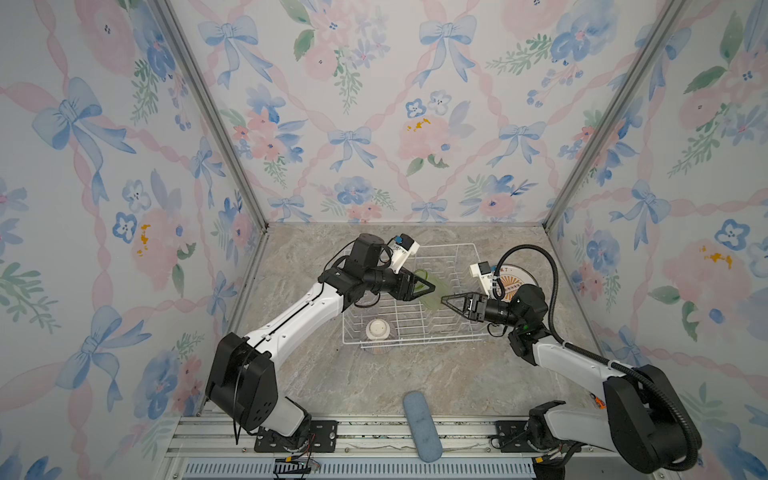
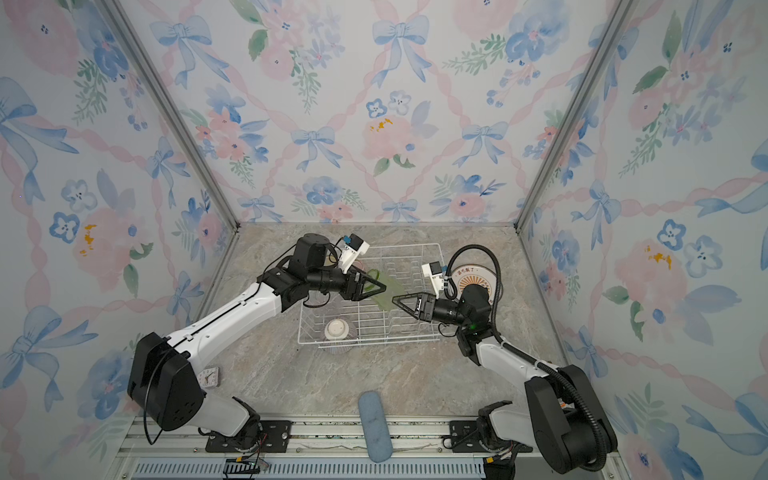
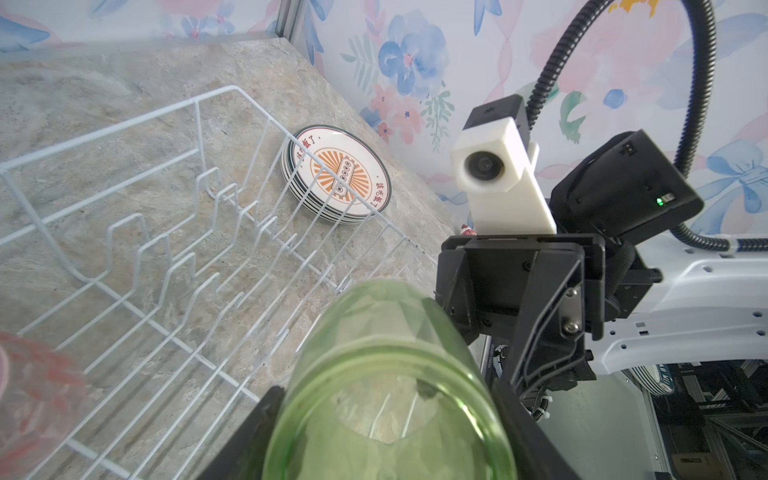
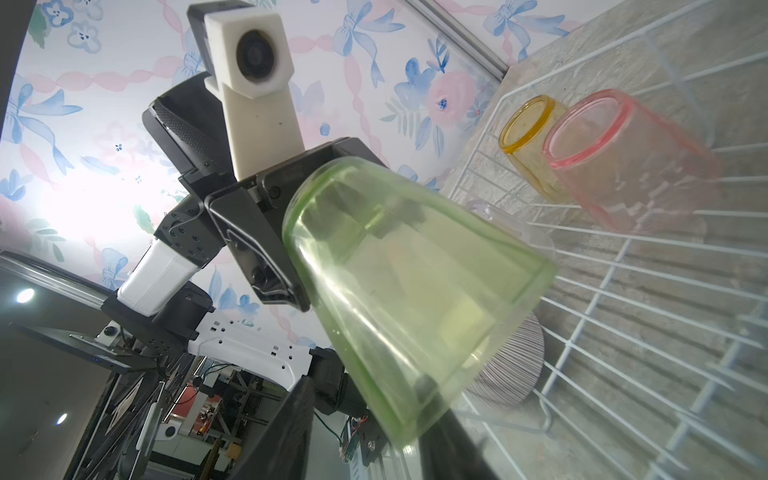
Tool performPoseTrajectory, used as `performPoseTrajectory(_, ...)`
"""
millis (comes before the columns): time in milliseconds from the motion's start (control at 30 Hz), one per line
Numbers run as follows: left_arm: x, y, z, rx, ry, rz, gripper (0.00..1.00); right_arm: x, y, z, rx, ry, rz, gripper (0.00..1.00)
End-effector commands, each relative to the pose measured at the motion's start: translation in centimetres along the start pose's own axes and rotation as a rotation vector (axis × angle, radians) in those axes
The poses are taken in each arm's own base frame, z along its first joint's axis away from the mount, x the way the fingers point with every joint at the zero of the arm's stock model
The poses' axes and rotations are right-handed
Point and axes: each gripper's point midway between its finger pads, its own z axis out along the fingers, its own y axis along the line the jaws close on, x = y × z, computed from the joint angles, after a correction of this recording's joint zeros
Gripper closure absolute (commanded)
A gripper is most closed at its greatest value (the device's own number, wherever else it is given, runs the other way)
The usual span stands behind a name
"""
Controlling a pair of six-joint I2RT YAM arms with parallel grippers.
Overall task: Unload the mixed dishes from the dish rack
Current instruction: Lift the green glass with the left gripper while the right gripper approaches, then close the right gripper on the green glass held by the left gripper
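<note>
Green see-through material, plastic or glass, can't tell which: the green tumbler [image 4: 415,282] hangs in the air over the dish rack [image 1: 415,328], lying on its side betw. the 2 arms. Left tool [image 1: 430,286] is clamped across it near the mouth end, 1 finger each side, as the left wrist view shows. Right tool [image 1: 445,299] has its fingers either side of the base end; whether they touch the wall I can't tell.

Handling, my guess: light, stiff, thin-walled, smooth & glossy, so prob. slippery. It has faint bands near the rim and a faceted base. Best hold is across the body, approx. mid-height, not at the very lip. If it's glass, a drop onto wire or stone could chip it.

Rack is thin white wire w/ flared sides, an open grid floor and rows of bent prongs. In it are a pink tumbler [image 4: 623,166] and a yellow tumbler [image 4: 528,137] next to each other, plus a striped bowl [image 1: 378,331] upside down, white foot up, finely ribbed outside. White plates [image 3: 337,174] w/ dark rims & an orange sunburst print sit stacked on the bench [image 1: 415,374], just beside the rack. Bench looks like matte grey-brown stone.
</note>
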Motion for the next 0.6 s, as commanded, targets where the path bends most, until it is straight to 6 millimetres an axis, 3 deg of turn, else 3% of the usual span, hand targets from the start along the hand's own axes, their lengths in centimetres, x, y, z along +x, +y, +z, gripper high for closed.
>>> performPoseTrajectory(0,-1.9,-1.8,-1.2,0.077,-0.089,0.029,0.58,-0.9,2.3,0.5,-0.082,-0.003,-0.05,0.59)
performPoseTrajectory(200,-2.3,-2.8,-1.4,0.162,-0.147,0.031,0.57,-2.0,4.0,0.7,-0.188,-0.034,-0.048,0.65)
performPoseTrajectory(333,-2.2,-2.7,-1.4,0.17,-0.153,0.023,0.57,-2.1,3.8,1.4,-0.207,-0.025,-0.02,0.71)
performPoseTrajectory(567,-2.1,-2.3,-1.5,0.174,-0.163,0.014,0.57,-2.3,4.6,1.6,-0.224,-0.025,-0.038,0.74)
